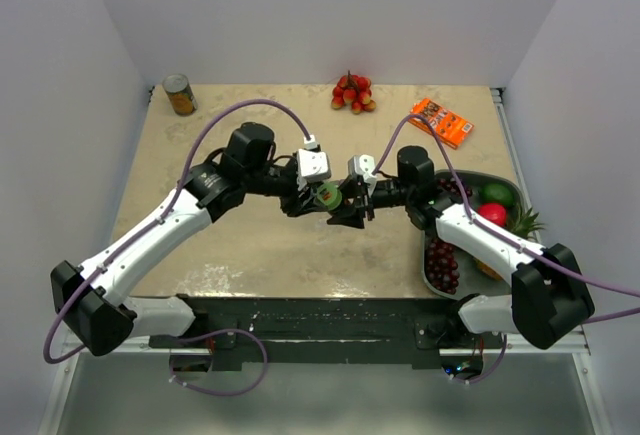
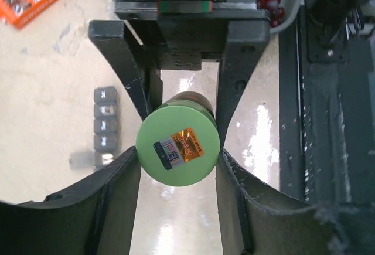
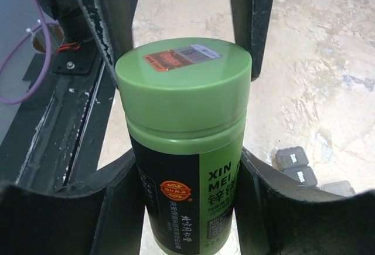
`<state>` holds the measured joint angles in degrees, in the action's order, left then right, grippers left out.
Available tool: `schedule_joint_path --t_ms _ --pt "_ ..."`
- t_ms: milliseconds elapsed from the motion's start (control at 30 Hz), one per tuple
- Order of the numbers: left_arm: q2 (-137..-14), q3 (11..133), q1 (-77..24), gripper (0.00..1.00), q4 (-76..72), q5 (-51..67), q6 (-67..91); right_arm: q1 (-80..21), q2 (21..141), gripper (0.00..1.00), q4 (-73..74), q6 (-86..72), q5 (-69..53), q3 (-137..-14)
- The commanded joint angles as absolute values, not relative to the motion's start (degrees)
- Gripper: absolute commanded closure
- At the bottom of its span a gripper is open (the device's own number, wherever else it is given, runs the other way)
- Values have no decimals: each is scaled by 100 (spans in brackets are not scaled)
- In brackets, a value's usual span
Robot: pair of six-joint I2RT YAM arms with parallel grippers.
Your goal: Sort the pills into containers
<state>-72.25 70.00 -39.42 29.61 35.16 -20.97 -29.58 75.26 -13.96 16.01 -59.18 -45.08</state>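
Mid-table, well off every edge: right gripper (image 3: 190, 199) clamps the bottle (image 3: 183, 99) by its body, left gripper (image 2: 179, 162) grips the cap (image 2: 177, 143). Strip (image 2: 105, 127) lies on the table (image 1: 250, 255) near them; fruit tray (image 1: 480, 174) under right arm.

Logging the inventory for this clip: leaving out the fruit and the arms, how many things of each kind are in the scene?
green-capped bottle: 1
pill organiser strip: 1
tin can: 1
orange packet: 1
grey fruit tray: 1
Total: 5
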Motion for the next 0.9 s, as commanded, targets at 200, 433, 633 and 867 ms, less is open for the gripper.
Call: schedule_joint_path --t_ms 200,433,633,867 --pt "-7366 7112 -3077 22 2217 5256 -2666 -2900 7418 100 -1740 1318 -5853 -4746" --pt "-6180 5784 -3032 1 91 4703 -671 -2909 7409 100 -1696 1345 -5827 -4764" --pt "-5774 5834 -3023 1 234 3050 1879 -2900 7400 100 -1687 1345 -5801 -4764" --pt "-6222 6065 -3163 4 887 2401 3576 -2909 7401 100 -1687 1345 -5775 -4764"
